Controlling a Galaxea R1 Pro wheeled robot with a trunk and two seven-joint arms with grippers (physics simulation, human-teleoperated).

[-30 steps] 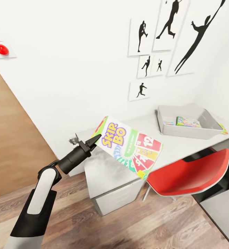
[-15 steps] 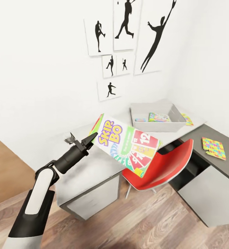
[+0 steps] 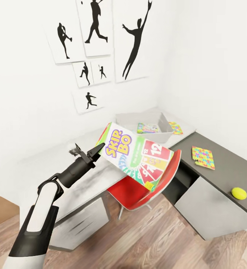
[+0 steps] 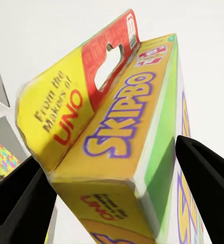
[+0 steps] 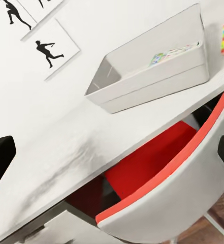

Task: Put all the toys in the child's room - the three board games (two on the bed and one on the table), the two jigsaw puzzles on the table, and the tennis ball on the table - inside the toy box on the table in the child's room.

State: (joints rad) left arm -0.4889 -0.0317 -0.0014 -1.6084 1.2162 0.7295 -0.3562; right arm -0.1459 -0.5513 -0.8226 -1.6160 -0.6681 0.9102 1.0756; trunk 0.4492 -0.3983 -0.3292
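My left gripper (image 3: 94, 151) is shut on the top edge of a small yellow, green and red "Skip-Bo" board game (image 3: 140, 157), held tilted in the air over the red chair. In the left wrist view the game (image 4: 117, 137) sits clamped between both fingers of the gripper (image 4: 112, 198). The grey toy box (image 3: 165, 126) stands on the pale table (image 3: 49, 166) near the corner, with a flat printed box (image 3: 147, 128) inside. One jigsaw puzzle (image 3: 175, 127) lies beside the toy box, another (image 3: 203, 157) on the dark side table (image 3: 228, 170). The tennis ball (image 3: 239, 193) rests there too. My right gripper (image 5: 113, 152) is open over the table (image 5: 66, 152), short of the toy box (image 5: 157, 71).
A red chair (image 3: 146, 188) is pushed under the table, below the held game. White drawers (image 3: 78, 224) stand under the desk. Baseball-player silhouette pictures (image 3: 97, 41) hang on the white wall. Wood-plank floor (image 3: 146, 239) lies in front.
The head camera has turned right, so the scene has slid left and the side table, second jigsaw and tennis ball have come into view. My left gripper still holds the game.
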